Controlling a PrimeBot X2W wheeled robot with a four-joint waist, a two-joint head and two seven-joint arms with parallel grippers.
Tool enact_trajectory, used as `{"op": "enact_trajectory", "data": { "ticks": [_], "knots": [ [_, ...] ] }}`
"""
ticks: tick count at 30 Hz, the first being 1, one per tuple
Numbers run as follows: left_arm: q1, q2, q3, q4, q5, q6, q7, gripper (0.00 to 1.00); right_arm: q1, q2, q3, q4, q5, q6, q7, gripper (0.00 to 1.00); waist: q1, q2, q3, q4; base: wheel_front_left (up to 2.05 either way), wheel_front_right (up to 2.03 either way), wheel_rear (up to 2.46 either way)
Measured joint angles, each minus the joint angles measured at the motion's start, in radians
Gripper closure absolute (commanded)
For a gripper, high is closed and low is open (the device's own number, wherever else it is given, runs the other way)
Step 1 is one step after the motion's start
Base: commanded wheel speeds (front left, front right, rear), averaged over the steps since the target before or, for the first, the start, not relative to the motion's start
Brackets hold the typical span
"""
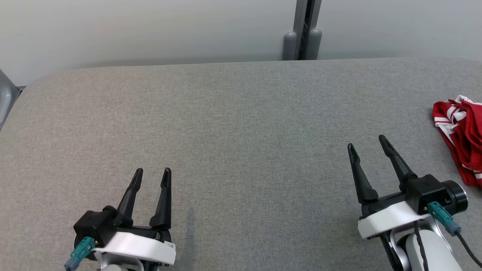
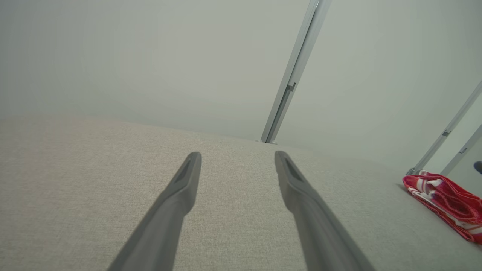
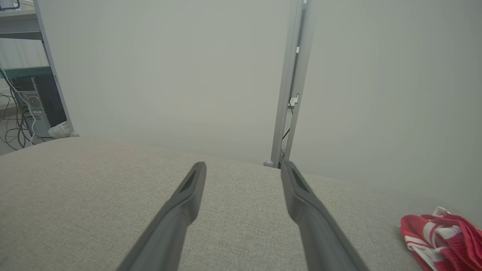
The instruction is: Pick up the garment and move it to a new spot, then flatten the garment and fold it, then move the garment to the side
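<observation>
Background: pale grey partition panels (image 1: 150, 30) stand behind the far edge, joined by a grey metal post (image 1: 302, 30).
Surface: grey woven-fabric worktop (image 1: 241, 124) with rounded far corners, running the full width of the head view.
Garment: red cloth with white stripes (image 1: 461, 139), crumpled in a heap at the right edge of the worktop and partly cut off by the head view's frame. It lies on the fabric, apart from both grippers.
Left gripper: (image 1: 153, 171) at the near left, fingers pointing toward the far side. The jaws stand spread with only bare fabric between them. It is well apart from the garment.
Right gripper: (image 1: 366, 142) at the near right, fingers leaning slightly left. The jaws are parted wide and hold nothing. The garment lies near it, to its right, not touching.
Height: both grippers hang clear above the worktop.
Left wrist view: the garment shows at the right, low against the panels.
Right wrist view: the garment sits at the lower right corner, beside the right finger (image 3: 316, 226).
Beyond the worktop, far left: a computer tower (image 3: 37, 109) with loose cables and a white shoe (image 3: 60, 130) on the floor.
</observation>
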Motion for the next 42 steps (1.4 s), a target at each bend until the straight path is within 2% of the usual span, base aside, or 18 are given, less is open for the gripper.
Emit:
{"op": "enact_trajectory", "data": {
  "ticks": [13, 39, 40, 42],
  "knots": [
    [0.0, 0.0, 0.014, 0.014, -0.042, -0.009, 0.0, 0.0, 0.0, 0.0, 0.006, 0.006, -0.006, 0.0, 0.0, 0.0, 0.0, 0.0, -0.001, 0.007, 0.0, 0.0, 0.0],
    [-0.026, 0.0, 0.058, -0.014, -0.018, 0.008, 0.0, 0.0, -0.004, 0.001, 0.01, 0.041, -0.008, 0.0, 0.0, 0.0, 0.0, 0.0, -0.008, -0.003, 0.0, 0.0, 0.0],
    [-0.027, 0.0, 0.058, -0.015, -0.018, 0.005, 0.0, 1.0, -0.005, 0.001, 0.011, 0.041, -0.008, 0.0, 0.0, 1.0, 0.0, 0.0, -0.008, -0.004, 0.0, 0.0, 0.0],
    [-0.017, -0.003, 0.056, -0.001, -0.018, 0.005, 0.0, 1.0, 0.005, 0.002, 0.011, 0.054, -0.008, 0.0, 0.001, 1.0, 0.0, 0.0, -0.008, -0.005, 0.0, 0.0, 0.0]
  ]
}}
